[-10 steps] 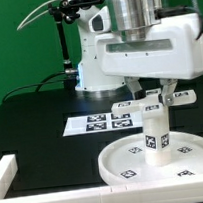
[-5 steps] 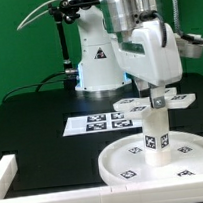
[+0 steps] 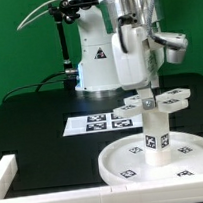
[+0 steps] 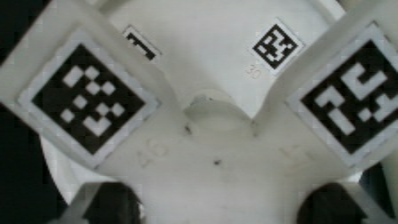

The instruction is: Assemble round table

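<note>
The large round disc [image 3: 124,164] lies on the black table at the front. The short thick leg [image 3: 156,137] stands upright in its middle. The four-armed cross base [image 3: 162,103] sits on top of the leg. My gripper [image 3: 149,93] comes straight down onto the base and is shut on its middle. In the wrist view the cross base [image 4: 205,130] fills the frame with its tagged arms spreading out, and my gripper [image 4: 222,205] has its dark fingers [image 4: 111,205] against both sides of the hub.
The marker board [image 3: 91,122] lies flat behind the disc. A white rail [image 3: 6,174] runs along the table's front and left edge. The arm's pedestal [image 3: 96,70] stands at the back.
My wrist has turned about its vertical axis over the leg. The cross base has turned with it, so its arms now point differently. The disc and leg stay put.
</note>
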